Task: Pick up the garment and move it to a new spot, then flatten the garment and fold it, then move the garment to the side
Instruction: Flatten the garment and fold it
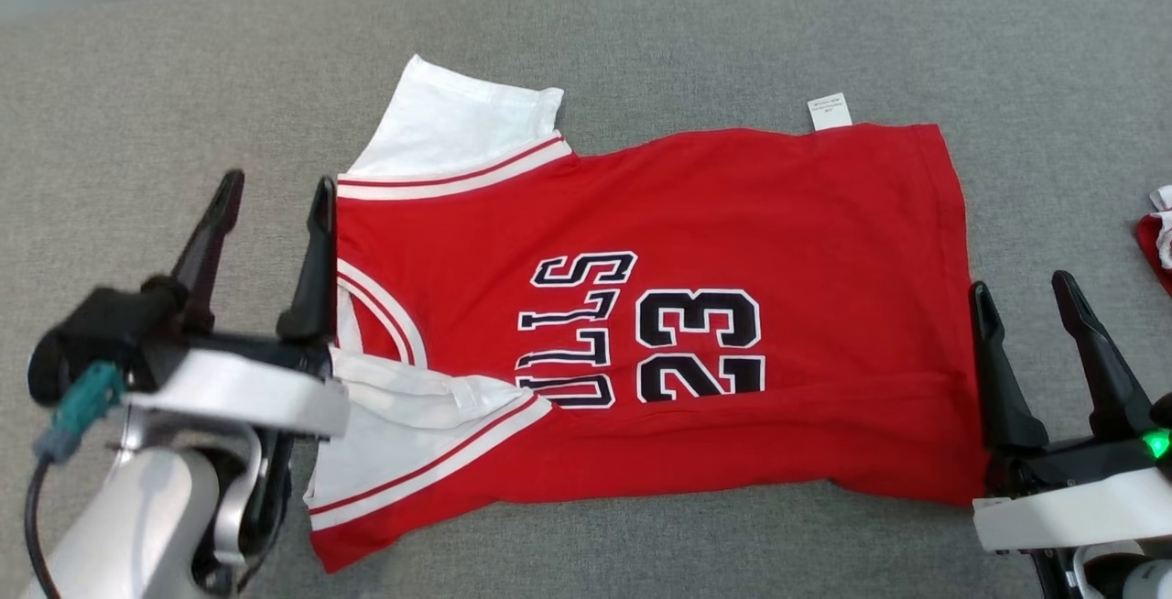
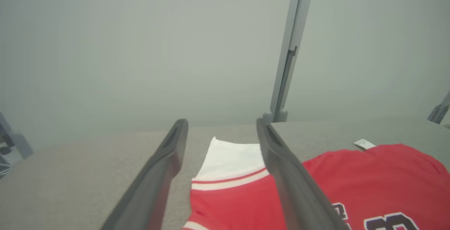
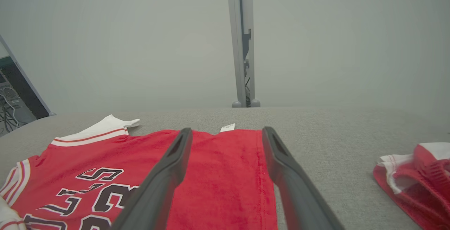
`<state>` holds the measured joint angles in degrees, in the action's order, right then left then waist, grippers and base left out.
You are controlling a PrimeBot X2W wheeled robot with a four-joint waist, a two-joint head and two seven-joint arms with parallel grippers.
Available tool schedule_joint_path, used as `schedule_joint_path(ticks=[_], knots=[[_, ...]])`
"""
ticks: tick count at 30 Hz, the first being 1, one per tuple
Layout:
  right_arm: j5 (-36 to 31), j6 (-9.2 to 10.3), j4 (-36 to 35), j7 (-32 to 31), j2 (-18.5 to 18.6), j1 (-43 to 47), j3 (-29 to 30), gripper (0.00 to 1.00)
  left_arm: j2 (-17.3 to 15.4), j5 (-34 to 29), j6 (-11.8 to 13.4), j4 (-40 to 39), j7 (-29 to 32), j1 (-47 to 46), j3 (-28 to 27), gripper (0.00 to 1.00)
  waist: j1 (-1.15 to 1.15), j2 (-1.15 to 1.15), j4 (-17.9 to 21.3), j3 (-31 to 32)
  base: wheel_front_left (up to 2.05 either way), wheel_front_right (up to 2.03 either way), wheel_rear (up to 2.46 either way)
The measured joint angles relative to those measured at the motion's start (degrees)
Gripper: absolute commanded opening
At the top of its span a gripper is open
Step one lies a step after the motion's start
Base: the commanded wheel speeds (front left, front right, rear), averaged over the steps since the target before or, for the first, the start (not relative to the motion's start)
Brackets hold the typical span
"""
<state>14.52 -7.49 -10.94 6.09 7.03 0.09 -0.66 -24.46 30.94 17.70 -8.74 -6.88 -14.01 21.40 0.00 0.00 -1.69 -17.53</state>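
A red jersey (image 1: pixel 732 214) with white sleeves and a dark "23" lies spread sideways on the grey table (image 1: pixel 137 77), collar to the left, hem to the right. The near sleeve is rumpled. My left gripper (image 1: pixel 270 182) hovers open at the collar side, its right finger over the jersey's left edge. In the left wrist view the jersey (image 2: pixel 369 177) lies below and right of the open left gripper (image 2: pixel 221 126). My right gripper (image 1: pixel 1021 292) stands open just off the hem. The right wrist view has the open right gripper (image 3: pixel 226 133) above the hem of the jersey (image 3: pixel 218 173).
A second red and white garment (image 1: pixel 1158 237) lies bunched at the table's right edge, also in the right wrist view (image 3: pixel 415 177). A white care label (image 1: pixel 830 111) sticks out from the jersey's far edge. A grey post (image 3: pixel 242 40) and wall stand behind the table.
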Motion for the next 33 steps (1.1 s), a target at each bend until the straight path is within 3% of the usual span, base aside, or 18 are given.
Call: schedule_joint_path(ticks=[7, 15, 21, 28, 29, 30, 31, 33], knots=[[0.9, 0.01, 0.8, 0.9, 0.2, -3.2, -1.8, 1.00, 0.1, 4.0, -10.0, 15.2, 8.0, -19.7, 2.1, 1.00, 0.00, 0.00, 1.7, -4.3, 0.00, 0.00, 0.00], [1.9, 0.00, 3.7, 3.1, -0.1, -6.7, -5.1, 1.00, 0.9, 6.9, -18.6, 36.8, 16.1, -36.0, 3.8, 1.00, 0.00, 0.00, 5.7, -9.7, 0.00, 0.00, 0.00], [2.7, 0.00, 5.9, 4.6, -0.4, -9.1, -6.9, 1.00, 0.3, 8.2, -22.3, 47.6, 20.9, -43.6, 4.5, 1.00, 0.00, 0.00, 8.8, -13.8, 0.00, 0.00, 0.00], [3.6, 0.01, 8.2, 6.2, -0.4, -10.2, -6.9, 1.00, -1.4, 9.3, -24.2, 54.8, 23.6, -47.6, 5.4, 1.00, 0.00, 0.00, 11.5, -16.8, 0.00, 0.00, 0.00], [3.7, 0.01, 8.3, 6.3, -0.3, -10.2, -6.7, 1.00, -1.5, 9.4, -24.2, 55.2, 24.0, -48.0, 5.7, 0.95, 0.00, 0.00, 11.6, -16.9, 0.00, 0.00, 0.00], [3.8, 0.00, 8.6, 6.4, 0.0, -10.3, -6.5, 1.00, -1.4, 9.4, -24.3, 55.5, 23.9, -48.3, 6.0, 0.38, 0.00, 0.00, 11.6, -16.9, 0.00, 0.00, 0.00], [4.2, 0.00, 8.8, 6.4, 0.2, -10.6, -6.4, 1.00, -1.4, 9.5, -24.6, 55.8, 23.9, -48.5, 6.2, 0.00, 0.00, 0.00, 11.6, -16.8, 0.00, 0.00, 0.00], [5.5, 0.01, 9.0, 6.4, 0.8, -12.1, -6.3, 1.00, -1.3, 9.5, -24.7, 56.1, 24.0, -48.5, 7.0, 0.00, 0.00, 0.00, 11.4, -16.6, 0.00, 0.00, 0.00]])
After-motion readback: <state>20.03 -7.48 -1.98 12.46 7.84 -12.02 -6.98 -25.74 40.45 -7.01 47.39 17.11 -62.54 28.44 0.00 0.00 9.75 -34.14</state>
